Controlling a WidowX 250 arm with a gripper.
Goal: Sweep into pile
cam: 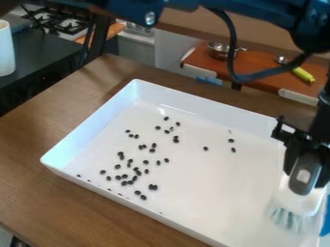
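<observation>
Clasping a white brush [300,192] in the black gripper [301,153], with bristles [290,219] hanging below. Left of the gripper, well apart: small black pieces [176,140], loosely scattered across a white tray [206,110].

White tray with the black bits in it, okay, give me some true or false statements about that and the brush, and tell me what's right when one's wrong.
1. The tray stands on a wooden table. True.
2. The black bits are gathered in one tight pile. False: they lie scattered, singly and in small clusters.
3. The hand holds the brush. True.
4. The brush's bristles point up. False: they point down.
5. The metal bowl is inside the tray. False: it is on a reddish-brown surface beyond the table.
</observation>
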